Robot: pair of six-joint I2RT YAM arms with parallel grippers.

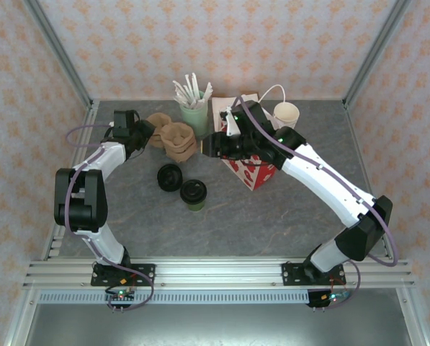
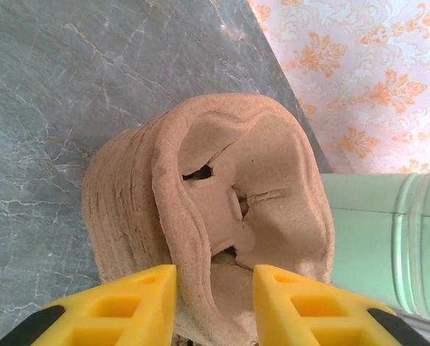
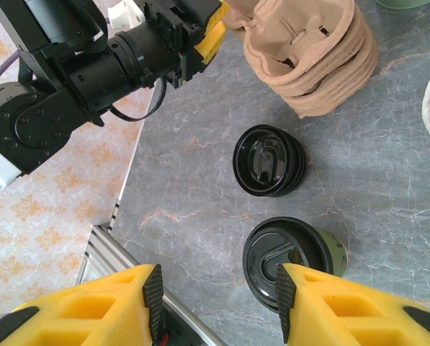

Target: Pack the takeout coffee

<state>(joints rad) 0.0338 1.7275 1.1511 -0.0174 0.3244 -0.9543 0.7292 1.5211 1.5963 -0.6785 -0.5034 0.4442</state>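
Brown pulp trays (image 2: pixel 229 187) sat between left jaws, grip unclear; right jaws hung spread near the takeout coffee (image 3: pixel 287 245).

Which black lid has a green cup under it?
The lid nearest the arm bases: its green cup shows underneath. The other lid, by the brown trays, looks black all over.
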